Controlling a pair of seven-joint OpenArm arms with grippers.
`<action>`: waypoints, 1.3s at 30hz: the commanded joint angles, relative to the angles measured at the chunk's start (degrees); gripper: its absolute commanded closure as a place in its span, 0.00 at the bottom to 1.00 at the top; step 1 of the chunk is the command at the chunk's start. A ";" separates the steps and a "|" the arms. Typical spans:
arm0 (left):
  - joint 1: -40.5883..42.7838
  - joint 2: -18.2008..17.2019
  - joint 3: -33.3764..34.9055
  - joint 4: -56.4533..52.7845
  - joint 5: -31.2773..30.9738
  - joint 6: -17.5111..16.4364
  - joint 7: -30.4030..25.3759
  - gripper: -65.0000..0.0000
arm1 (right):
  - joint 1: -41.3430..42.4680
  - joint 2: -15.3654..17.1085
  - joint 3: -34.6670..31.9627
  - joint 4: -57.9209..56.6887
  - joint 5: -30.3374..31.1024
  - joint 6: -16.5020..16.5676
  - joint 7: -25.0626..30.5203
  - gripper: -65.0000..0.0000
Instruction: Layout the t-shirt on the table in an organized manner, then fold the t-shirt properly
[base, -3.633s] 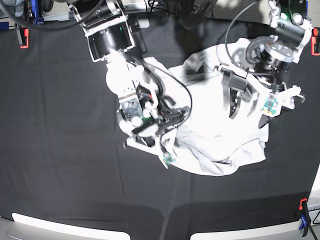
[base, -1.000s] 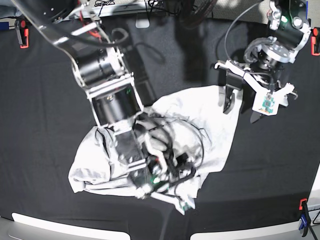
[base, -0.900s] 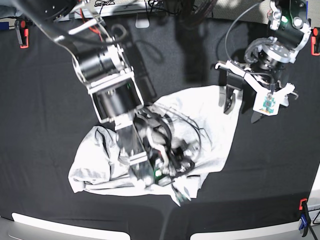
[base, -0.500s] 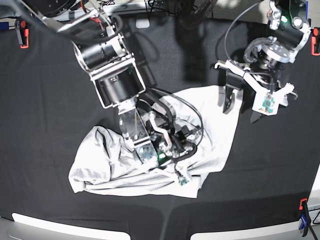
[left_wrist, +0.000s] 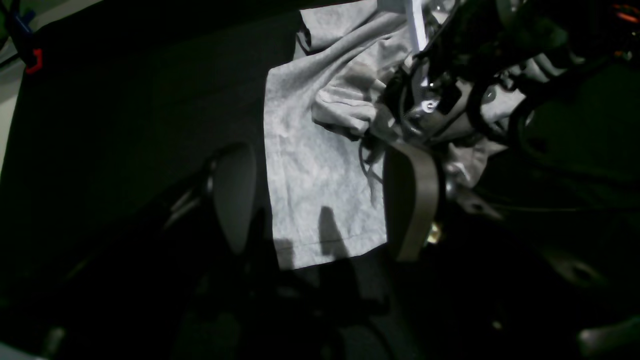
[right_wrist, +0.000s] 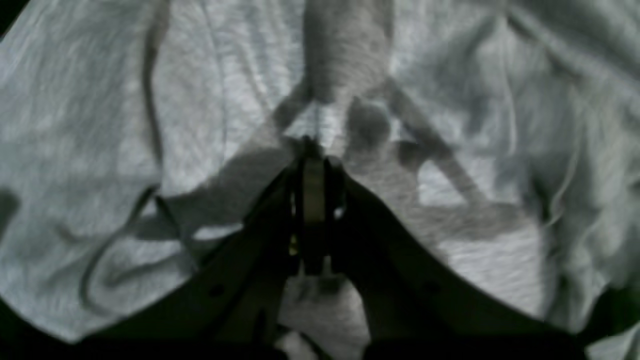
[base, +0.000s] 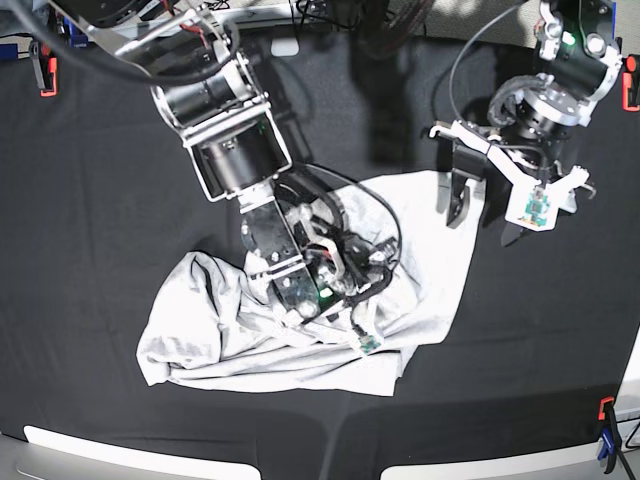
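While a crumpled grey t-shirt sprawls across the near half of the black-draped table, its hem bunched in a ragged line toward the front edge, the right gripper sits low on the heap near its middle. Seen from that arm's wrist, the jaws are drawn together to a thin seam, pinching a small ridge of the t-shirt's fabric, with creases fanning out on both sides. Cables loop over the cloth beside the right arm.

Farther back, one flat panel of the shirt stretches toward the table's far right, ending in a straight stitched edge. The left gripper hangs just past that corner, its two dark fingers spread wide apart and clasping nothing; from its wrist camera the shirt's edge lies between and below them, whether touching cannot be told.

At the table's far edges, red clamps bite the black cloth, and a red and blue clamp sits at the near right corner.
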 joint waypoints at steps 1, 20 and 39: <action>-0.28 -0.33 -0.04 0.90 -0.46 0.24 -1.31 0.43 | 1.95 -0.60 0.09 3.10 0.83 1.40 -0.11 1.00; -0.28 -0.33 -0.04 0.90 -0.44 0.24 -1.31 0.43 | -18.23 9.92 0.90 49.29 -1.40 2.80 -13.55 1.00; -0.17 -0.33 -0.04 0.90 -2.38 0.22 1.92 0.43 | -39.56 29.94 51.21 62.27 6.25 2.86 -13.53 1.00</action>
